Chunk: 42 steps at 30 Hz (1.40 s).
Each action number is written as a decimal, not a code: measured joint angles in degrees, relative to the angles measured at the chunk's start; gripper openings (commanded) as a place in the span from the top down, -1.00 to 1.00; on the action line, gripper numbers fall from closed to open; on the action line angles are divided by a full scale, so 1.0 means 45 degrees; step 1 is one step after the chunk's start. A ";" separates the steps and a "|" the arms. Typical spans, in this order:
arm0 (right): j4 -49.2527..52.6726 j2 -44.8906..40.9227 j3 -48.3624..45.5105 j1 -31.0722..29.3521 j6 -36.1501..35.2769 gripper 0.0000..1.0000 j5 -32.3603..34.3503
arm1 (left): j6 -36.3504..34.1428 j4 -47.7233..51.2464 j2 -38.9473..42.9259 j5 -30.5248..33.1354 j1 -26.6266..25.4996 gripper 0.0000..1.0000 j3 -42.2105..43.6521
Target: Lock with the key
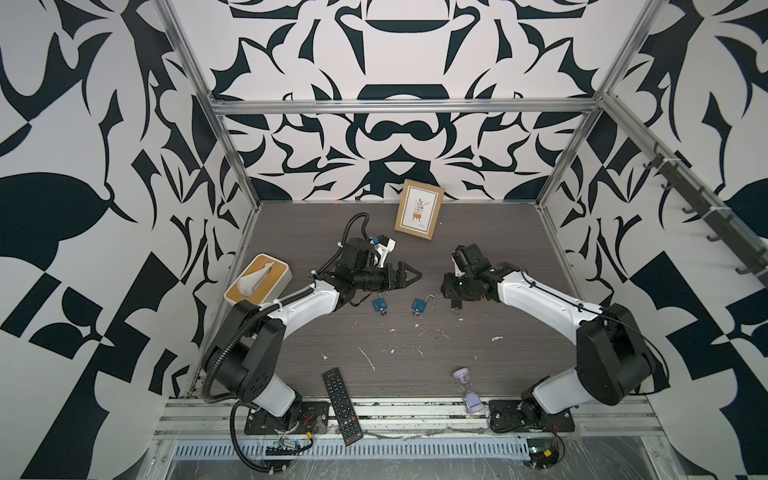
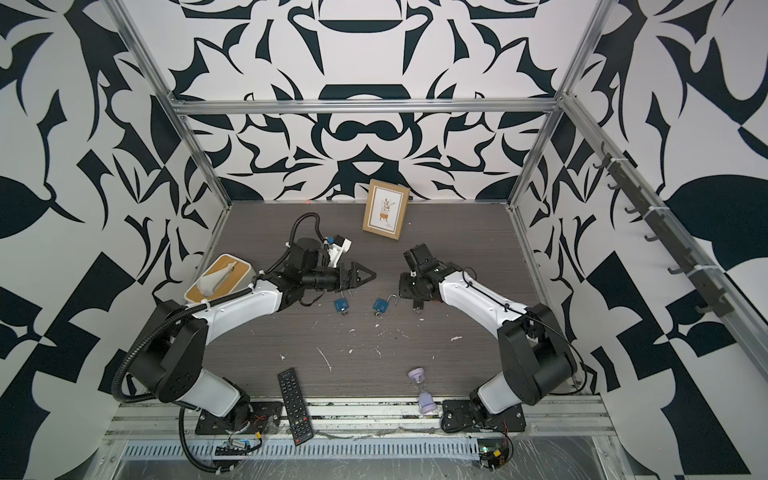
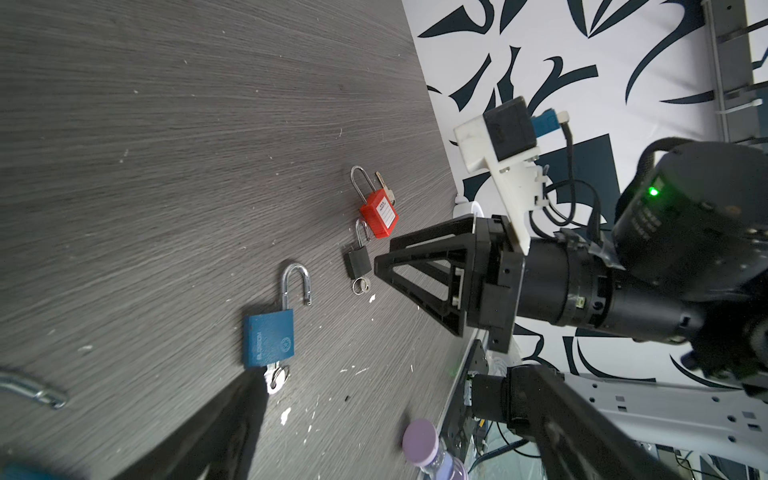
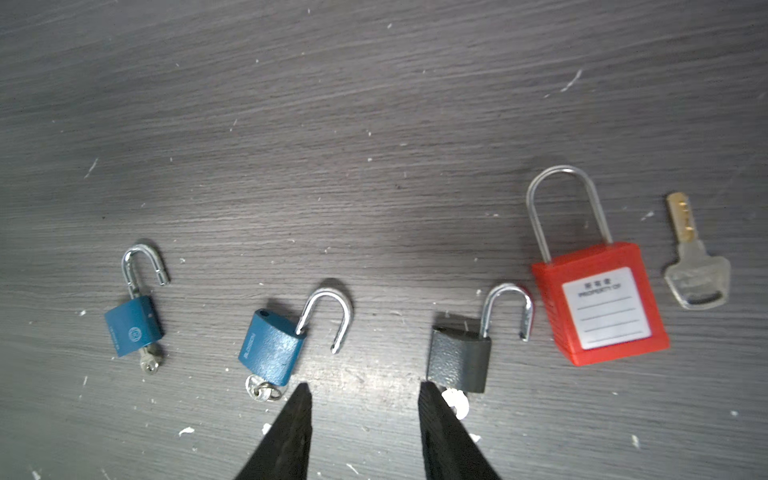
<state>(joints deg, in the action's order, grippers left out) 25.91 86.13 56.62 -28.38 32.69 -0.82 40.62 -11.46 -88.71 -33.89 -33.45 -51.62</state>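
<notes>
Several padlocks lie in a row on the dark table. In the right wrist view a small blue padlock (image 4: 133, 326), a larger blue padlock (image 4: 272, 347) and a black padlock (image 4: 459, 359) each show an open shackle and a key in the bottom. A red padlock (image 4: 598, 303) has its shackle down, and a loose key (image 4: 696, 266) lies beside it. My right gripper (image 4: 365, 390) points down, open and empty, over bare table between the larger blue and the black padlock. My left gripper (image 1: 417, 274) hovers level, wide open and empty, just behind the two blue padlocks.
A framed picture (image 1: 419, 214) leans on the back wall. A tissue box (image 1: 257, 278) sits at the left edge. A remote (image 1: 343, 405) and a purple hourglass (image 1: 469, 390) lie near the front rail. Patterned walls enclose three sides.
</notes>
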 measured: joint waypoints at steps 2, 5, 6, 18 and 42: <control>0.0170 -0.0131 0.0015 -0.0005 -0.0044 0.05 0.0374 | -0.0058 0.0126 0.0126 0.0092 0.0000 -0.99 0.0005; 0.0262 -0.0306 0.0000 0.0000 -0.0034 0.04 0.0743 | -0.0136 0.0146 0.0447 0.0248 0.0000 -1.00 0.0165; 0.0272 -0.0321 -0.0005 -0.0005 -0.0029 0.04 0.0831 | -0.0151 0.0151 0.0554 0.0291 0.0000 -1.00 0.0214; 0.0233 0.0301 -0.0792 -0.0049 0.0121 -0.11 0.1481 | -0.0379 0.0204 0.0748 0.0427 0.0000 -1.00 0.0447; -0.0204 0.2161 -0.0665 -0.0291 0.0981 0.07 0.2205 | -0.0350 -0.0053 0.0733 0.0374 -0.0058 -1.00 0.0559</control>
<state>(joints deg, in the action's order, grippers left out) 24.99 95.85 53.63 -29.69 37.10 9.10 39.05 -11.70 -85.41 -32.21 -33.71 -49.10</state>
